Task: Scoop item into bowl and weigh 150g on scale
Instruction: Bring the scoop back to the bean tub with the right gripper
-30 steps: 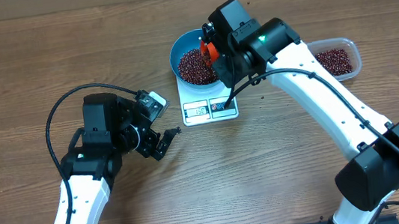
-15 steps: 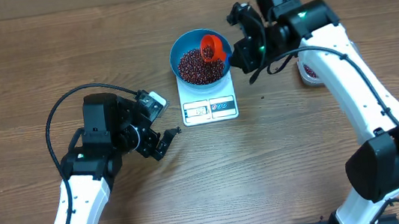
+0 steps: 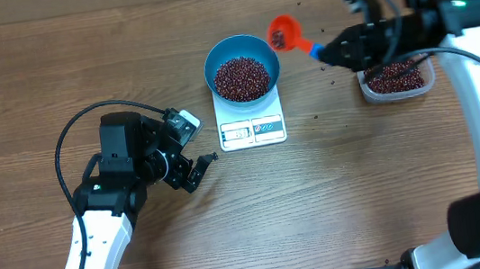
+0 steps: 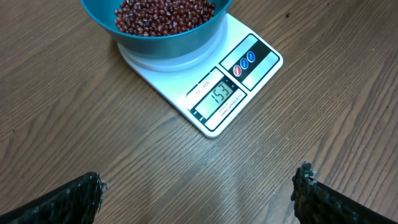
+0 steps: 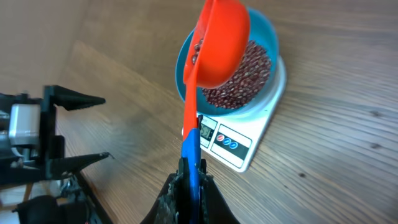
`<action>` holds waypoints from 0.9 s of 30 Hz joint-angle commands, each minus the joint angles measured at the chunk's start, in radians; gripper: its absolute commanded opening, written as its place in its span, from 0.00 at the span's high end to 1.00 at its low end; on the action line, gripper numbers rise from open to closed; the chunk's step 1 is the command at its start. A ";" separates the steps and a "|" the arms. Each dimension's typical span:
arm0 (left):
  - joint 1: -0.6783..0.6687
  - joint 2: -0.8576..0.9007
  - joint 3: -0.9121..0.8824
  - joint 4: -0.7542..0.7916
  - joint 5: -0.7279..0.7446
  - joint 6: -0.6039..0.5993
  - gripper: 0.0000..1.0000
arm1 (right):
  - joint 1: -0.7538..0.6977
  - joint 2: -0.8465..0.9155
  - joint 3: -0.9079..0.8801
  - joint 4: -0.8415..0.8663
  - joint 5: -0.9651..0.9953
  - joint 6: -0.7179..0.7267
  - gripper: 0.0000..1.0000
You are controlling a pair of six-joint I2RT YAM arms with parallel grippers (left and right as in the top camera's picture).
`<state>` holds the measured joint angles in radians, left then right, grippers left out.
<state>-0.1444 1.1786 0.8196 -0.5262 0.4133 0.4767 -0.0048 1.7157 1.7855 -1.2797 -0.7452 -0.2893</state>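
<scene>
Overhead, the blue bowl [image 3: 209,65] sat on the white scale [image 3: 253,130] near the middle of the table [image 3: 364,193], filled with a loose maroon heap of beans [image 3: 242,77]. The right gripper [image 3: 339,51] was pinched tight on the blue handle of an orange scoop [image 3: 283,33], which hung in the air just beside the bowl's rim, between the bowl and the clear tub [image 3: 427,68] holding more beans. A few beans lay in the scoop's cup, and some strays dotted the wood near it. The left gripper [image 3: 197,171] rested near the scale's front with its jaws spread wide and nothing between them. Its wrist camera showed the display [image 4: 219,96] reading 153, so the weight appeared slightly over the target. The beans looked hard, smooth and light, the sort that roll, bounce and spill at any tilt, so fingers would likely manage them poorly. They seemed best moved in the scoop, held level by its handle as the right gripper had it. Trimming the weight probably called for lifting only a shallow skim from the top of the heap. The bowl itself looked rigid and slick-walled, and its rim seemed the only place to grasp it. Any touch on it would likely upset the reading, so leaving it alone on the scale seemed wise.
</scene>
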 commanded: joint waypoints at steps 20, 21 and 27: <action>0.000 0.000 0.001 0.003 -0.003 -0.010 0.00 | -0.388 -0.085 -0.108 -0.085 0.528 0.060 0.96; 0.000 0.000 0.001 0.003 -0.003 -0.010 0.00 | -0.380 -0.085 -0.114 -0.077 0.542 0.063 0.96; 0.000 0.000 0.001 0.003 -0.003 -0.010 0.00 | -0.237 -0.084 -0.161 -0.018 0.776 0.085 0.96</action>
<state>-0.1444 1.1786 0.8196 -0.5262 0.4133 0.4767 -0.3061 1.6520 1.6367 -1.3140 -0.1310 -0.2283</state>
